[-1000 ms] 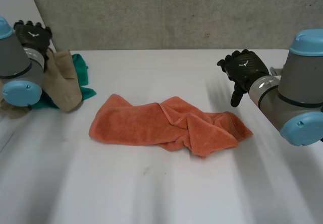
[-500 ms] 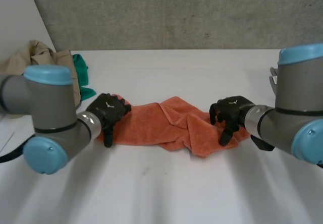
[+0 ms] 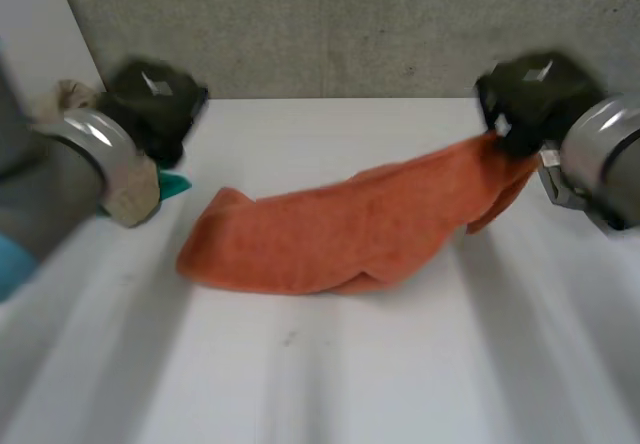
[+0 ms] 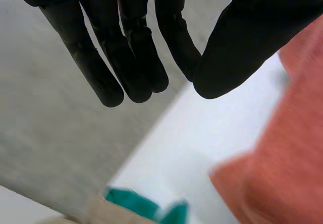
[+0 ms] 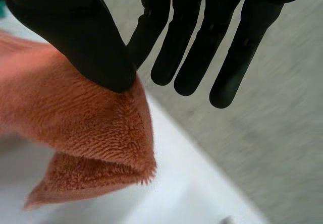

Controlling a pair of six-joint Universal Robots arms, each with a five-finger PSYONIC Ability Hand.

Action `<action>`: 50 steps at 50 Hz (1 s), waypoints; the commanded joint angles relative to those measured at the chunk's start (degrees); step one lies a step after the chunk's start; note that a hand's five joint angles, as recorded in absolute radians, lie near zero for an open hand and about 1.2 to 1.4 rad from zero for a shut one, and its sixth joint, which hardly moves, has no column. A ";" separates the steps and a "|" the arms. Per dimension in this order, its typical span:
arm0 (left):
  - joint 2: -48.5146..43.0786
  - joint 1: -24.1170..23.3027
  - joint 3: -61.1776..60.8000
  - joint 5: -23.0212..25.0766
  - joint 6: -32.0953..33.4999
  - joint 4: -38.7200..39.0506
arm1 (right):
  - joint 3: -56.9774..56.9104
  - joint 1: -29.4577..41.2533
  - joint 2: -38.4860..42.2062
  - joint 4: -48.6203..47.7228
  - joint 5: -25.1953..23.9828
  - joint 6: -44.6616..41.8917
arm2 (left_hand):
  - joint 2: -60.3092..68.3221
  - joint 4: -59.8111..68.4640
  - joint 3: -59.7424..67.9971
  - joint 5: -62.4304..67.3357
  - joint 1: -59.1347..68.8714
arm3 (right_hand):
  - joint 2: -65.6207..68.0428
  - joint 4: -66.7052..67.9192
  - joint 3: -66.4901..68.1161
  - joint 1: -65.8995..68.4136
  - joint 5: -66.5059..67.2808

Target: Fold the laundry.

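An orange towel (image 3: pixel 340 234) lies across the middle of the white table (image 3: pixel 350 374), its left end resting flat and its right end lifted. My right hand (image 3: pixel 535 89) holds that raised right corner above the table's far right. In the right wrist view the thumb of my right hand (image 5: pixel 91 42) pinches the towel's corner (image 5: pixel 86 133) against the fingers. My left hand (image 3: pixel 150 104) is raised at the far left, apart from the towel. In the left wrist view my left hand (image 4: pixel 126 57) has thumb and fingertips closed together on nothing, with the towel (image 4: pixel 287 158) below it.
A heap of beige cloth (image 3: pixel 135 194) and teal cloth (image 3: pixel 172 184) lies at the table's left edge, just below my left hand; the teal cloth (image 4: pixel 136 204) also shows under the left hand's fingers. A grey wall (image 3: pixel 350 24) stands behind the table.
Both hands came down onto the towel's ends and then rose. The right hand closed on the right corner and lifted it up and rightward; the left came away empty, closed.
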 commanded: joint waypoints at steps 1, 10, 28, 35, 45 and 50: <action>14.61 2.46 3.39 5.81 -6.35 -4.34 | -7.50 -3.66 -7.84 3.67 -5.72 2.04 | 11.53 11.41 11.83 12.75 13.06 | 12.97 11.92 12.39 15.04 12.02; 2.52 1.07 0.93 8.02 -15.65 -0.92 | -5.57 -1.65 -5.65 5.53 -10.21 3.46 | -58.47 -58.59 -58.17 -57.25 -56.94 | 12.97 11.92 12.39 15.04 12.02; -32.84 -6.93 19.38 23.03 -24.02 -6.97 | -4.43 7.06 -11.71 -2.12 -11.88 2.57 | -58.47 -58.59 -58.17 -57.25 -56.94 | 12.97 11.92 12.39 15.04 12.02; -37.41 -8.61 24.91 24.37 -20.42 -12.61 | -3.81 3.19 -7.59 -2.82 -11.80 4.86 | -25.42 -25.54 -25.12 -24.20 -23.89 | 12.97 11.92 12.39 15.04 12.02; -34.89 -8.43 42.83 3.97 -16.38 -8.24 | -12.40 3.45 3.29 -7.20 -4.61 3.10 | 11.53 11.41 11.83 12.75 13.06 | 12.97 11.92 12.39 15.04 12.02; -28.20 -8.52 45.05 5.38 -14.53 3.19 | -18.57 3.98 8.67 -14.59 1.12 4.24 | 11.53 11.41 11.83 12.75 13.06 | 12.97 11.92 12.39 15.04 12.02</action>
